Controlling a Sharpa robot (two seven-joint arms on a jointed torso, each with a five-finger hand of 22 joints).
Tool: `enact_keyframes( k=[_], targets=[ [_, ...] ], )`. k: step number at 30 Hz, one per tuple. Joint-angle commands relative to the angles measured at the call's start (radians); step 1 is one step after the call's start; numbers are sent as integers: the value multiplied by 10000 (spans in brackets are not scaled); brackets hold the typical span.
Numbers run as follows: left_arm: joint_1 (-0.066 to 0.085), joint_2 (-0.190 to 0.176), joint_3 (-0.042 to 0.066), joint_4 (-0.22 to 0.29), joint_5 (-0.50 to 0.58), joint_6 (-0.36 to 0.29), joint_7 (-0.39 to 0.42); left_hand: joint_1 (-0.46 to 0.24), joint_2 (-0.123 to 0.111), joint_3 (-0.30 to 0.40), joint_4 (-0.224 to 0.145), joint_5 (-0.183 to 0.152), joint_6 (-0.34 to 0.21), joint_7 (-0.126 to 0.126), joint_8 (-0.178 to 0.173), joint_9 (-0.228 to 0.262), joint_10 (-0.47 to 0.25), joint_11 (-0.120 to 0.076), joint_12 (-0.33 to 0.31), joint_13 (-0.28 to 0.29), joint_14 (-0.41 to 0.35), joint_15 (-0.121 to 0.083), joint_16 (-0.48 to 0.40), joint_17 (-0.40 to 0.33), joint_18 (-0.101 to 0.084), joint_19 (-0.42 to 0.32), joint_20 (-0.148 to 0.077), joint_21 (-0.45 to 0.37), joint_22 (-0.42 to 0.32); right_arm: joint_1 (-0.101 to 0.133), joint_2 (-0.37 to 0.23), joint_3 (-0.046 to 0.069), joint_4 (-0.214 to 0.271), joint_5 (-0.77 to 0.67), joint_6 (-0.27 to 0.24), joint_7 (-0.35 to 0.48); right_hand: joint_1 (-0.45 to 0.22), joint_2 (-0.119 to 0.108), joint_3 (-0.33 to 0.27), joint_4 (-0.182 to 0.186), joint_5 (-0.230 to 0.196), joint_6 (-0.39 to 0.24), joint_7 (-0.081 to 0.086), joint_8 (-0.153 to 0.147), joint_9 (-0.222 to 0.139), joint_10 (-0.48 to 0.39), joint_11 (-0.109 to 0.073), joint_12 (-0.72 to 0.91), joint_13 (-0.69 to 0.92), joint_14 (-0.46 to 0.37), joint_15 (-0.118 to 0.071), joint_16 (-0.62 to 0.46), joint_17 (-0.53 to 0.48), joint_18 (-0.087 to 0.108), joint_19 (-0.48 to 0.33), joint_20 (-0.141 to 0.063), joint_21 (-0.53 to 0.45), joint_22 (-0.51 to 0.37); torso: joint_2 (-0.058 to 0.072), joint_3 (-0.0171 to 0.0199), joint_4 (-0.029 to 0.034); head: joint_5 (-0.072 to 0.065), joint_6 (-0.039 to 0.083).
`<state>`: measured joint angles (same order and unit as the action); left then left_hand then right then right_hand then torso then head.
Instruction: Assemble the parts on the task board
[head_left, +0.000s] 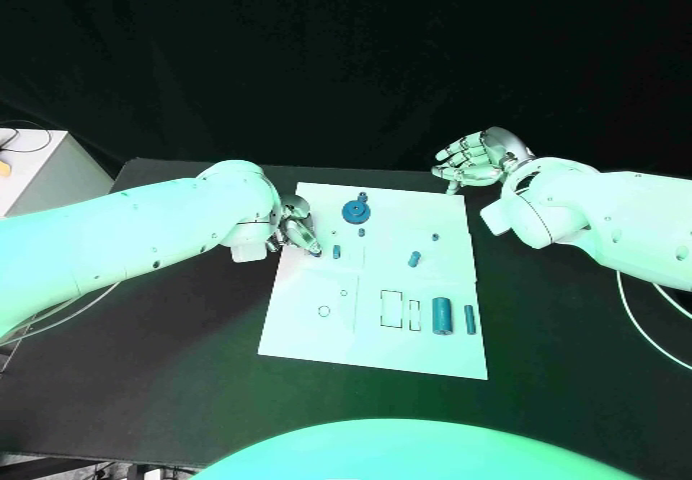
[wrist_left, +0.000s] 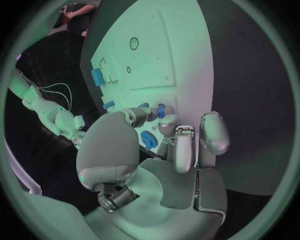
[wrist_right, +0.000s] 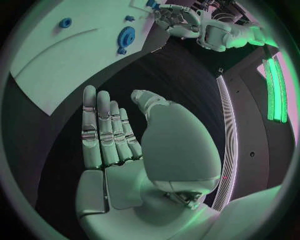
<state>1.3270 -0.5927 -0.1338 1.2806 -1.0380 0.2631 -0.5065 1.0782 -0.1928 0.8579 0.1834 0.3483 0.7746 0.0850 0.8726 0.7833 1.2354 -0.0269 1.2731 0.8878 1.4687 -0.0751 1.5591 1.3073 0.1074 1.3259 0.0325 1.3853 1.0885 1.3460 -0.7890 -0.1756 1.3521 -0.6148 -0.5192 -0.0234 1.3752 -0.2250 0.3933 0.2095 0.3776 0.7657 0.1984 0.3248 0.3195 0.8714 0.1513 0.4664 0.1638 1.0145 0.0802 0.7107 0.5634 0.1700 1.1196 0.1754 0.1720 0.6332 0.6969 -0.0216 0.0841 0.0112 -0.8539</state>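
Head view: white task board (head_left: 378, 330) mid-table; left hand (head_left: 294, 228) at its left edge, fingertips on a small blue peg (head_left: 336, 252); right hand (head_left: 470, 160) beyond its far right corner, off the board. Left wrist view: fingers (wrist_left: 167, 123) pinch the small blue peg (wrist_left: 160, 110) just beside the blue gear (wrist_left: 149, 139) on the board. Right wrist view: right hand (wrist_right: 119, 150) flat, fingers straight and released, holding nothing, over black table (wrist_right: 181, 75) near the board.

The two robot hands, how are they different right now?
The left hand is over the left edge of the white task board, fingers bent down by a small blue part. The right hand hangs over the black table past the board's far corner, near no part. In its wrist view the right hand's fingers are straight, together and empty. Both are silver, on white arms.
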Motion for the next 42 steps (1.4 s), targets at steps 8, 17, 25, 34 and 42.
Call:
enact_keyframes(
  k=[8, 17, 25, 34, 42],
  targets=[
    [-65, 98, -52, -50, -84, 201, -184, -213, 13, 1456, -1570, 237, 530, -448, 73, 1930, 177, -43, 72, 118, 993, -103, 85, 2546, -156, 153, -45, 103, 179, -17, 3, 1, -2, -37, 141, 57, -3, 75, 61, -7, 41, -13, 260, 66, -11, 76, 21, 44, -12, -10, -12, -29, -10, 103, 52, -1, -34, -11, 8, -3, -4, -7, -1],
    [-65, 238, -51, -105, -38, 189, -183, -230, 18, 1450, -1570, 246, 541, -453, 75, 1930, 195, -47, 79, 134, 992, -106, 85, 2544, -161, 168, -48, 112, 202, -19, 6, 1, -1, -37, 144, 57, -3, 75, 61, -7, 41, -13, 260, 66, -11, 76, 21, 44, -12, -10, -12, -29, -10, 103, 52, -1, -34, -11, 14, 0, -16, -23, -28],
    [-66, 350, -52, -167, -4, 292, -192, -268, 10, 1417, -1577, 249, 562, -463, 77, 1930, 228, -55, 91, 158, 1005, -112, 99, 2584, -167, 189, -55, 124, 233, -19, 2, 1, 5, -37, 142, 58, -3, 75, 61, -7, 41, -13, 260, 66, -11, 76, 21, 44, -12, -10, -12, -29, -10, 103, 52, -1, -34, -11, 4, 2, -2, -44, -66],
    [-68, 440, -56, -238, -3, 460, -207, -286, 17, 1392, -1597, 264, 591, -480, 82, 1930, 268, -69, 106, 190, 1013, -120, 108, 2611, -176, 215, -62, 140, 275, -20, 3, 1, 8, -37, 141, 60, -3, 75, 61, -7, 41, -13, 260, 66, -11, 76, 21, 44, -12, -10, -12, -29, -10, 103, 52, -1, -34, -11, 4, -7, 2, -49, -79],
    [-69, 418, -64, -276, -8, 501, -211, -402, 12, 1234, -1571, 245, 649, -508, 78, 1924, 309, -89, 81, 150, 1020, -134, 117, 2635, -182, 238, -82, 146, 300, -20, -4, 1, 14, -37, 147, 64, -3, 75, 61, -7, 41, -13, 260, 66, -11, 76, 21, 44, -12, -10, -12, -29, -10, 103, 52, -1, -34, -11, -9, -8, 6, -63, -110]
  ],
)
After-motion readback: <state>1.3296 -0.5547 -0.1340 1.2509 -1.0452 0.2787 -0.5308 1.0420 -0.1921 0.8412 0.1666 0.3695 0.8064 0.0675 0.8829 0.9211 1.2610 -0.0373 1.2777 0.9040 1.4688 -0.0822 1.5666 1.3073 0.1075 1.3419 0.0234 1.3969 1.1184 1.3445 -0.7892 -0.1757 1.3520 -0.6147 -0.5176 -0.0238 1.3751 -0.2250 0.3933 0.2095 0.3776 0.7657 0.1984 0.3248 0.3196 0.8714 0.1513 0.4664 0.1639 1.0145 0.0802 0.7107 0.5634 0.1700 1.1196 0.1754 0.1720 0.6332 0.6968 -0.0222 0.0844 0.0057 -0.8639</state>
